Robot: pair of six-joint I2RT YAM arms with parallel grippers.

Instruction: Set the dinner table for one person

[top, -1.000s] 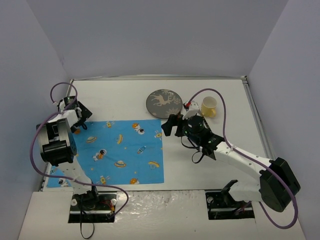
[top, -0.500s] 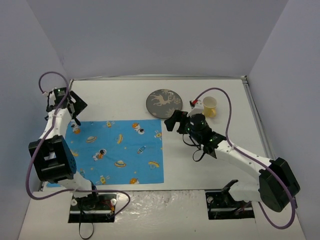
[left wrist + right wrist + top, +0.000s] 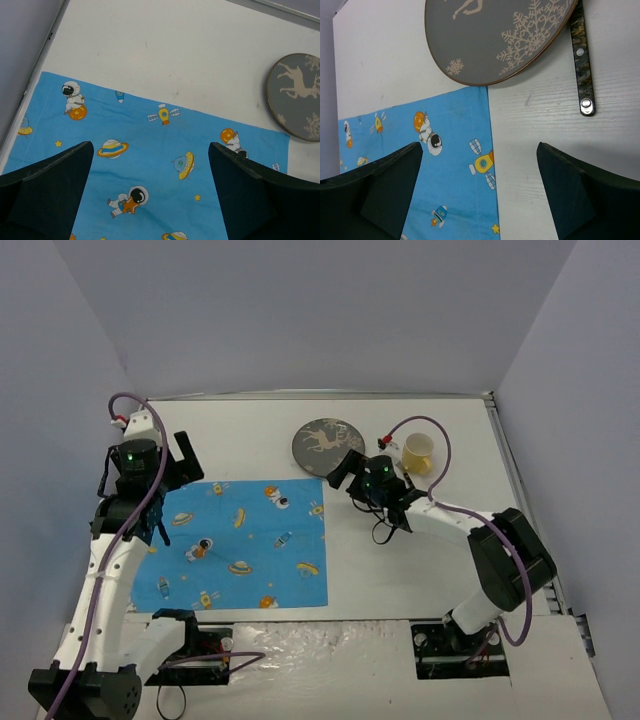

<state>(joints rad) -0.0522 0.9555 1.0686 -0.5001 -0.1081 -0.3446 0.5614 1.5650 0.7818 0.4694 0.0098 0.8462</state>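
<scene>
Dinner table point(image 3: 400, 570) spanned the enclosure floor, white with a metal rim; blue space-print placemat point(image 3: 240, 540) lay flat on its left half; grey deer plate point(image 3: 327, 446) sat at the mat's far right corner; yellow cup point(image 3: 418, 451) stood right of the plate, apart from it. Left gripper point(image 3: 150, 150) hung over the mat, jaws spread wide, gripping nothing; right gripper point(image 3: 479, 152) hung over the mat's corner near the plate, jaws likewise spread.
</scene>
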